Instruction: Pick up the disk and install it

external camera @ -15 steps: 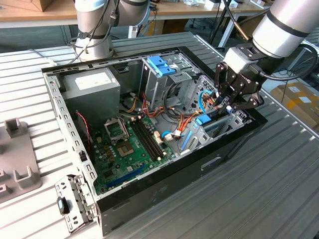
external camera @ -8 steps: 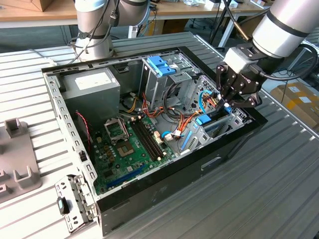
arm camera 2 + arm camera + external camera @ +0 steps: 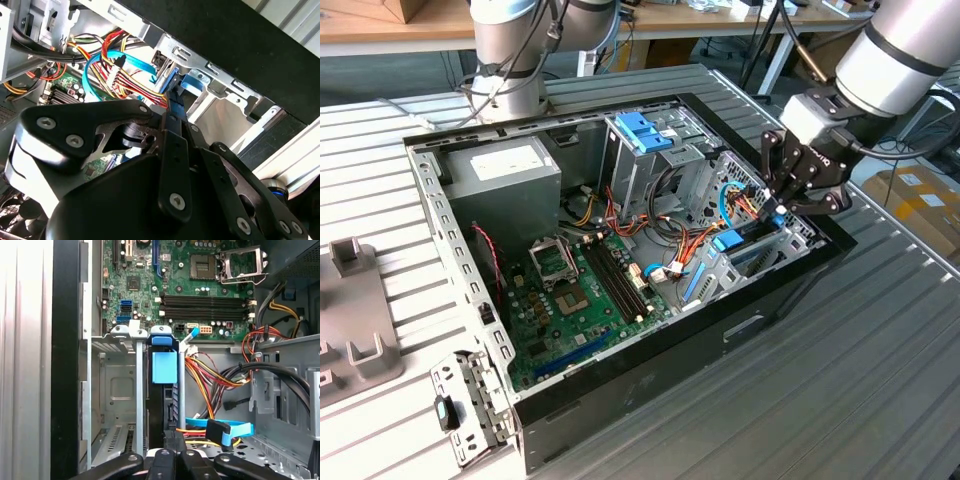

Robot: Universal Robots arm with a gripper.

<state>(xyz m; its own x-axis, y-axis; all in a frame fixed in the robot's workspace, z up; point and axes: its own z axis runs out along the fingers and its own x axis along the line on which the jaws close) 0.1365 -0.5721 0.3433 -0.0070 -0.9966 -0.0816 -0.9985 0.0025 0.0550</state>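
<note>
1. The open computer case [image 3: 620,420] lies on its side on a slatted metal table [image 3: 880,380], so its bays face up for loading from above.
2. Inside it sit the motherboard [image 3: 570,300], a grey power supply [image 3: 500,175] and a tall drive cage [image 3: 650,165] with a blue handle.
3. At the exterior view's right, the gripper [image 3: 782,205] hangs over the lower drive bay [image 3: 117,390].
4. The disk [image 3: 164,390] stands on edge in that bay, blue tab [image 3: 164,367] up, partly seated.
5. The jaws are shut just above the disk's end.
</note>
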